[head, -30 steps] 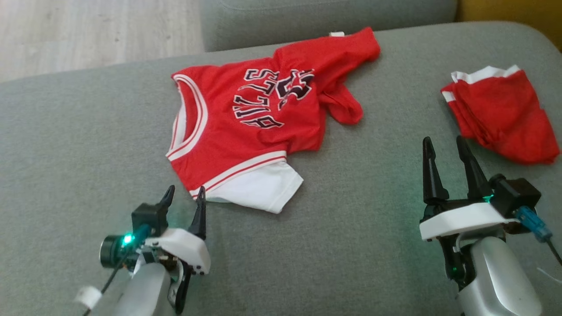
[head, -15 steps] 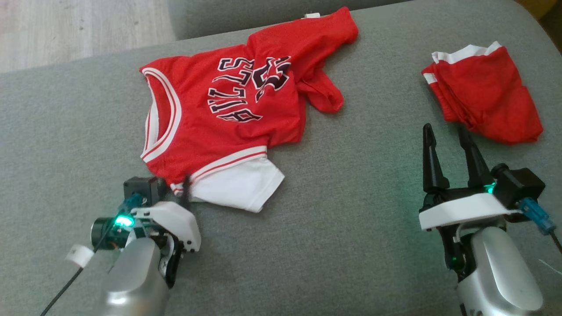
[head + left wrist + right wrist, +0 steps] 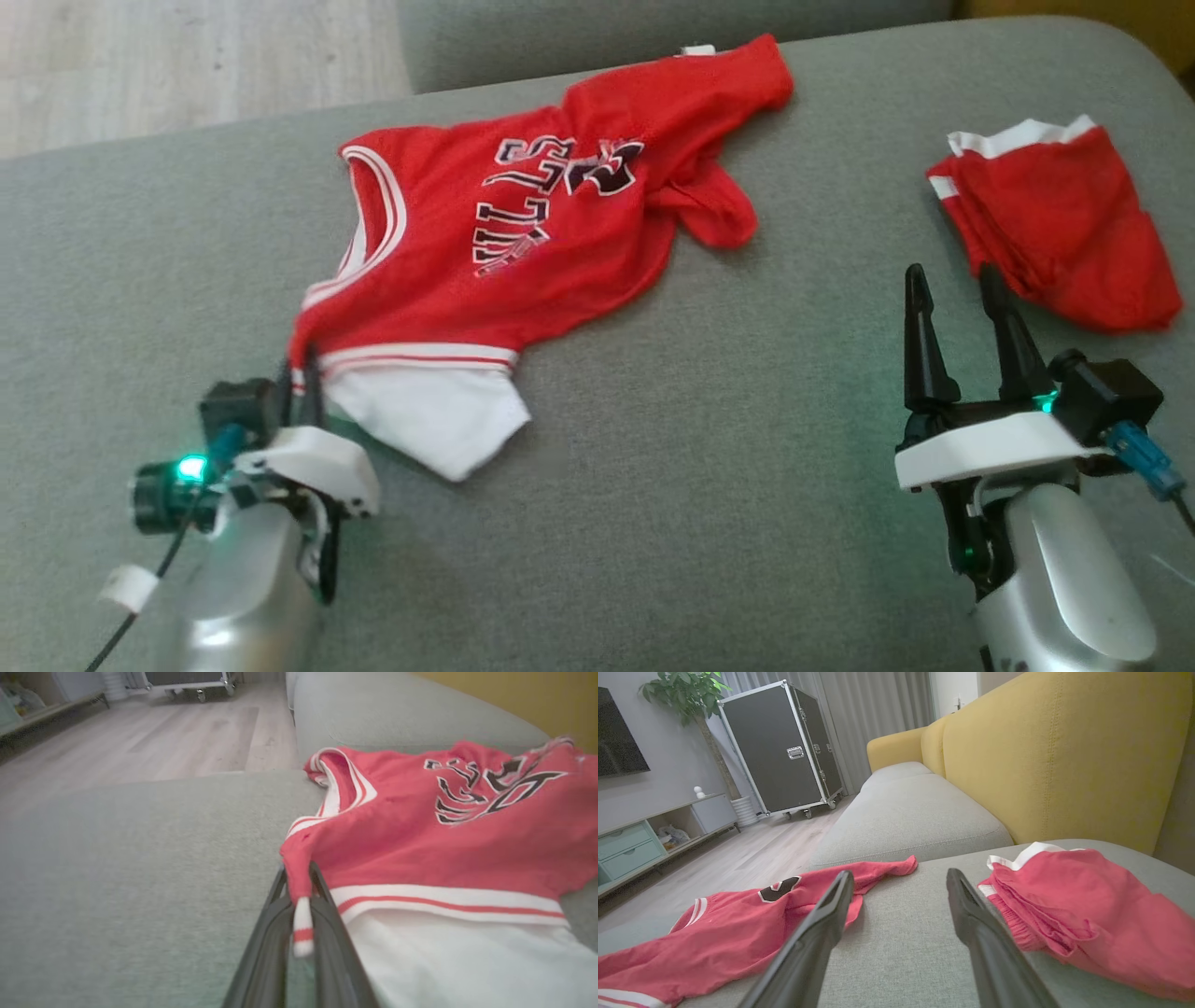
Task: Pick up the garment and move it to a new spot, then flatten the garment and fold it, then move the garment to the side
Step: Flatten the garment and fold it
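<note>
Red-and-white trim at the near corner of the jersey (image 3: 523, 252) is pinched between the 2 dark fingers of the left gripper (image 3: 301, 371), at the lower left of the head view. The left wrist view shows the strip squeezed tight between them. From that I judge the task barely begun: the grasp is made, yet most of the jersey lies on the grey sofa cushion (image 3: 709, 485). Relocating, flattening, folding and setting aside all remain.

The left forearm rises from the bottom edge, with the wrist low over the cushion. At the lower right, the right gripper (image 3: 953, 285) points up the frame. Its 2 fingers are spread with nothing between them, poised over bare cushion and apart from both pieces of cloth.

Beyond the grip, the jersey sprawls toward the upper middle of the frame, lettering up. A white sleeve lies just beside the left gripper, and the far end is bunched and wrinkled. A second red piece, seemingly shorts (image 3: 1055, 233), sits at the upper right, just past the right gripper. Pale wooden floor (image 3: 187, 65) shows at the upper left.
</note>
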You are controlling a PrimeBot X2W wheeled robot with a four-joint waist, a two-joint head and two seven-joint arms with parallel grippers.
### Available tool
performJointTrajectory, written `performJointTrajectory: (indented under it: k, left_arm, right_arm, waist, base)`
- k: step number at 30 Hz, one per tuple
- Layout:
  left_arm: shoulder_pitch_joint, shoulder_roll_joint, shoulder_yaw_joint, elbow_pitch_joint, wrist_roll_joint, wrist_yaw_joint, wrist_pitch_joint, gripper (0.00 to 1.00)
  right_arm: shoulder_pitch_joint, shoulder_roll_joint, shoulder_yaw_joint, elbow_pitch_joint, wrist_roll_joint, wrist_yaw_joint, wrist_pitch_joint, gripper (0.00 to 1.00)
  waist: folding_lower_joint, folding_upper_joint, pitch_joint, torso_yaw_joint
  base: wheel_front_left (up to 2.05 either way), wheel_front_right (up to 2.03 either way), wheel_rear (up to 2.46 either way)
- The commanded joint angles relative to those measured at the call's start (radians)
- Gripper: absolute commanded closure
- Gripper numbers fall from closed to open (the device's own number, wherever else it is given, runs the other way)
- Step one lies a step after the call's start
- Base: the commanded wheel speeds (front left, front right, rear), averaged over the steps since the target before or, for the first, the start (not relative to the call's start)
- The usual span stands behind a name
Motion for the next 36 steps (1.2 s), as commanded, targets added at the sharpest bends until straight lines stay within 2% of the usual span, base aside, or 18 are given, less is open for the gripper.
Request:
performJointTrajectory:
  k: [1,11,12,13,14,19,29,32,36]
  left_arm:
    - [-0.029,0.038,0.039,-0.034,-0.003,0.011,-0.016,1.0]
    - [0.038,0.099,0.102,-0.147,0.013,0.105,-0.029,1.0]
    - [0.047,0.101,0.103,-0.146,0.014,0.108,-0.029,0.89]
    - [0.053,0.102,0.1,-0.141,0.017,0.109,-0.029,0.24]
    - [0.057,0.102,0.099,-0.139,0.017,0.11,-0.029,0.0]
    - [0.069,0.095,0.096,-0.199,0.028,0.108,-0.029,0.0]
    - [0.201,0.005,0.095,-0.514,0.007,-0.015,-0.03,0.0]
    - [0.263,-0.019,0.079,-0.555,0.004,-0.039,-0.03,0.0]
    - [0.331,-0.04,0.067,-0.587,-0.012,-0.04,-0.03,0.0]
  right_arm:
    - [-0.024,0.004,0.02,-0.027,-0.004,0.003,-0.011,0.0]
    - [-0.022,0.004,0.027,0.022,-0.013,0.003,-0.011,0.0]
    - [-0.023,0.004,0.029,0.027,-0.013,0.003,-0.011,0.0]
    - [-0.023,0.004,0.03,0.032,-0.012,0.003,-0.011,0.0]
    - [-0.024,0.004,0.032,0.037,-0.012,0.003,-0.011,0.0]
    - [-0.025,0.004,0.03,0.05,-0.012,0.003,-0.011,0.0]
    - [0.003,0.004,0.022,0.039,-0.007,0.003,-0.011,0.0]
    - [0.025,0.004,0.025,0.043,-0.004,0.003,-0.011,0.0]
    - [0.043,0.004,0.033,0.048,0.005,0.003,-0.011,0.0]
  waist:
    - [0.0,0.0,-0.005,0.009]
    - [0.0,0.0,-0.032,0.055]
    - [0.0,0.0,-0.034,0.058]
    - [0.0,0.0,-0.037,0.062]
    - [0.0,0.0,-0.039,0.065]
    - [0.0,0.0,-0.048,0.085]
    - [0.0,0.0,-0.096,0.144]
    - [0.0,0.0,-0.117,0.159]
    - [0.0,0.0,-0.132,0.173]
  base:
    - [0.0,0.0,0.0]
    - [0.0,0.0,0.0]
    - [0.0,0.0,0.0]
    - [0.0,0.0,0.0]
    - [0.0,0.0,0.0]
    - [0.0,0.0,0.0]
    - [0.0,0.0,0.0]
    - [0.0,0.0,0.0]
    - [0.0,0.0,0.0]
